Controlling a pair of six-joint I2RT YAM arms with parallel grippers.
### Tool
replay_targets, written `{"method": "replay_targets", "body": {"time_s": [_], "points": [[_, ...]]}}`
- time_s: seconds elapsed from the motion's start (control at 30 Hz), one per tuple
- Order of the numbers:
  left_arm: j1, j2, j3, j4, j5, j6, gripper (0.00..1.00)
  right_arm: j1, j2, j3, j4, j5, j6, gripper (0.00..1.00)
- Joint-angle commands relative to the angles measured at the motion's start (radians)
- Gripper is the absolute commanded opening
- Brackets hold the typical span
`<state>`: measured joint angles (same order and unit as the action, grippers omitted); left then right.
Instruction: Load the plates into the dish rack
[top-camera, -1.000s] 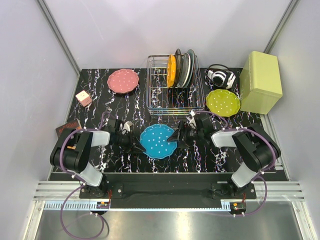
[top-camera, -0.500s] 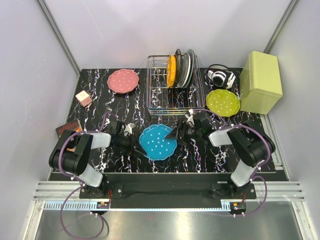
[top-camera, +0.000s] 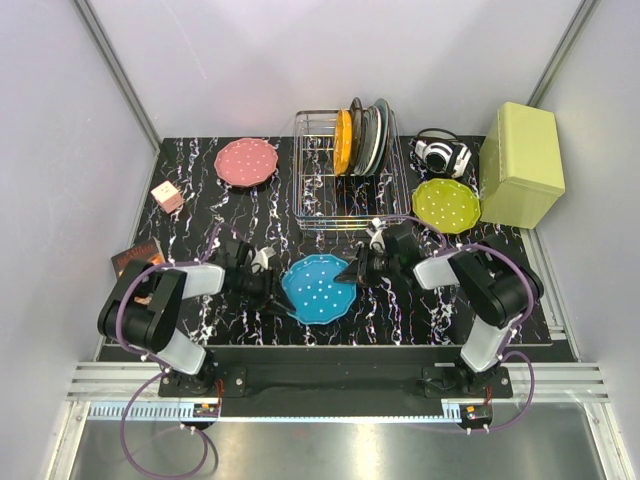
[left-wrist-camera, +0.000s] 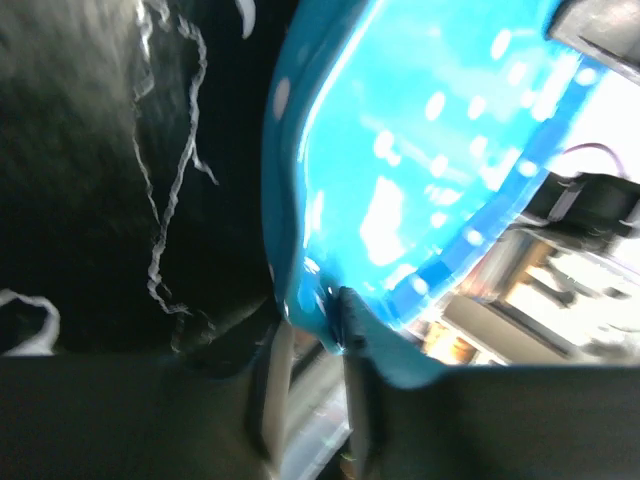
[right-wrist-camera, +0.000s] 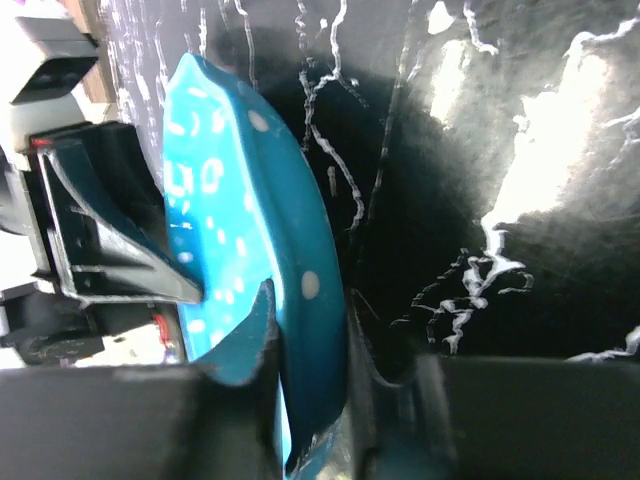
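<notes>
Top external view: the dish rack (top-camera: 320, 205), upper centre, holds only the orange plate (top-camera: 343, 140) of the four. The blue plate (top-camera: 318, 288) is at lower centre. The right gripper (top-camera: 352, 272) has just clamped its right rim, likely a handover. The left gripper (top-camera: 272, 292) straddles the left rim, but I cannot tell whether it grips.

- blue plate (top-camera: 318, 288): bright blue with small white dots (its glossy face throws pale glare in the wrist views)
- pink plate (top-camera: 246, 161): soft pink, white dots
- yellow-green plate (top-camera: 446, 204): yellow-green, white dots
- orange plate (top-camera: 343, 141): orange; dots too small to tell
- dish rack (top-camera: 320, 190): silver wire
- plain plates (top-camera: 375, 135): grey and dark
- table (top-camera: 250, 215): black with white marbled streaks
- box (top-camera: 520, 165): plain yellow-green
- headphones (top-camera: 442, 155): black and white
- small cube (top-camera: 167, 195): pale pink
</notes>
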<state>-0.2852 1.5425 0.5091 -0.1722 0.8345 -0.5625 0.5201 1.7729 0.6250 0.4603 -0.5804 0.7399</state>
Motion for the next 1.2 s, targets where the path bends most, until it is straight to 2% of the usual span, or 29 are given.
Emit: {"method": "replay_targets", "body": {"time_s": [0.0, 0.07, 0.23, 0.33, 0.37, 0.43, 0.47, 0.6, 0.7, 0.73, 0.8, 0.83, 0.9, 0.93, 1.0, 1.03, 1.07, 1.17], "points": [[-0.013, -0.019, 0.046, -0.071, -0.161, 0.130, 0.42, 0.012, -0.041, 0.041, -0.211, 0.071, -0.014, 0.00], [0.027, -0.041, 0.098, -0.099, -0.207, 0.150, 0.48, 0.011, -0.076, 0.071, -0.282, 0.041, -0.062, 0.00], [0.130, -0.165, 0.293, -0.360, -0.282, 0.327, 0.59, 0.008, -0.217, 0.295, -0.673, -0.010, -0.239, 0.00], [0.190, -0.241, 0.449, -0.502, -0.405, 0.432, 0.61, 0.009, -0.273, 0.484, -0.827, 0.001, -0.334, 0.00], [0.210, -0.290, 0.500, -0.529, -0.490, 0.458, 0.61, 0.008, -0.277, 0.590, -0.891, 0.008, -0.355, 0.00], [0.227, -0.350, 0.523, -0.521, -0.581, 0.481, 0.61, 0.023, -0.267, 0.701, -0.946, 0.020, -0.416, 0.00], [0.228, -0.408, 0.529, -0.498, -0.606, 0.495, 0.61, 0.035, -0.262, 0.810, -0.997, 0.074, -0.434, 0.00], [0.228, -0.521, 0.510, -0.438, -0.635, 0.490, 0.62, 0.057, -0.190, 1.056, -1.042, 0.151, -0.439, 0.00], [0.228, -0.570, 0.479, -0.412, -0.640, 0.455, 0.63, 0.084, -0.093, 1.273, -1.074, 0.380, -0.409, 0.00], [0.228, -0.585, 0.465, -0.409, -0.640, 0.448, 0.63, 0.116, -0.063, 1.400, -1.088, 0.543, -0.422, 0.00], [0.228, -0.596, 0.451, -0.405, -0.638, 0.428, 0.63, 0.138, 0.043, 1.519, -1.115, 0.648, -0.499, 0.00], [0.228, -0.610, 0.436, -0.400, -0.634, 0.426, 0.63, 0.149, 0.078, 1.623, -1.114, 0.766, -0.522, 0.00], [0.228, -0.619, 0.425, -0.386, -0.634, 0.426, 0.63, 0.161, 0.204, 1.734, -1.114, 0.902, -0.606, 0.00], [0.228, -0.622, 0.418, -0.382, -0.632, 0.426, 0.63, 0.175, 0.250, 1.844, -1.111, 1.035, -0.641, 0.00], [0.230, -0.625, 0.411, -0.374, -0.637, 0.420, 0.63, 0.179, 0.396, 1.973, -1.105, 1.146, -0.707, 0.00], [0.234, -0.630, 0.404, -0.366, -0.632, 0.414, 0.63, 0.179, 0.442, 2.097, -1.105, 1.225, -0.720, 0.00], [0.238, -0.631, 0.401, -0.362, -0.627, 0.409, 0.63, 0.181, 0.521, 2.152, -1.100, 1.257, -0.729, 0.00], [0.250, -0.644, 0.375, -0.351, -0.620, 0.398, 0.63, 0.181, 0.601, 2.245, -1.048, 1.340, -0.735, 0.00]]}}
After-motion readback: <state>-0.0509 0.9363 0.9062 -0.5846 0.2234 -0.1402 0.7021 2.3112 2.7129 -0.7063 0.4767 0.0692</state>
